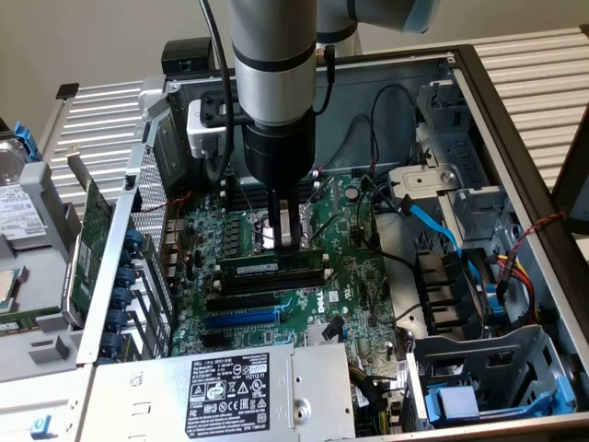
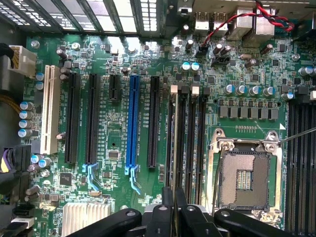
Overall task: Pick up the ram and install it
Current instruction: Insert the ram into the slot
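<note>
1. Exterior view. The gripper (image 1: 282, 243) is closed on the ram (image 1: 267, 266) at about mid-length. The ram stands on edge, level, along a black memory slot on the motherboard (image 1: 354, 295). Whether it is fully seated cannot be told.
2. Exterior view, technique (judgement). The stick should stay upright and parallel to the slot, with its notch matched to the slot key. Pressure should go straight down and evenly, so that neither end dips first. The cables (image 1: 377, 198) near the arm should stay clear of it.
3. Exterior view, count. There is one arm, two rams, one blue slot (image 1: 241, 318) and one labelled power supply (image 1: 241, 391).
4. Wrist view. The gripper (image 2: 174, 206) clamps the ram (image 2: 174, 143), which is seen edge-on as a thin pale line. It lies over the memory slot farthest from the CPU socket (image 2: 244, 180) in the near bank.
5. Wrist view, technique (judgement). The pale line should run centred down the slot along its whole length. Any skew is best corrected before pressing, and the end latches (image 2: 195, 90) should stand open.
6. Wrist view, count. There is one white slot (image 2: 49, 108), one blue slot (image 2: 132, 123), three long black expansion slots (image 2: 72, 118) and one short one (image 2: 114, 88). There is also one empty socket and one finned heatsink (image 2: 86, 217). The near bank has about four memory slots, though that count is uncertain.
</note>
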Robot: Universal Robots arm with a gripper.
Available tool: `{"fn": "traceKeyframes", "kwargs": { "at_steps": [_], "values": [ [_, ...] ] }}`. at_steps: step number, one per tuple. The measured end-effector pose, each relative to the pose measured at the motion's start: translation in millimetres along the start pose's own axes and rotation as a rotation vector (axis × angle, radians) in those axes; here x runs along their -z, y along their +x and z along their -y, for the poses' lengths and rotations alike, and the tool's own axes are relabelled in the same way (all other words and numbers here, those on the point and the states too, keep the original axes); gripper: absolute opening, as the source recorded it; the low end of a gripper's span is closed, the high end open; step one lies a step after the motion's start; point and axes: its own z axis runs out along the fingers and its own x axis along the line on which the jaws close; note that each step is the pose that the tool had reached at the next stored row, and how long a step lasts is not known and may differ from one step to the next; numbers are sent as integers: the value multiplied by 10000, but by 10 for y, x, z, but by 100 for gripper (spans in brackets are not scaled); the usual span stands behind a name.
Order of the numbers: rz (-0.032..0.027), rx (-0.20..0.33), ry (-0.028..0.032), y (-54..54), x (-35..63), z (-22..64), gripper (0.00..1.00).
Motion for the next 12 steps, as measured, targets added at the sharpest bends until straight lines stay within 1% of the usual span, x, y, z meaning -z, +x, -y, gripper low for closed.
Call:
{"fn": "traceKeyframes", "kwargs": {
  "at_steps": [3, 12],
  "values": [
    [3, -49, 21, -1, -1, -3, 13],
    [3, -64, 23, 7, -6, -7, 13]
  ]
}}
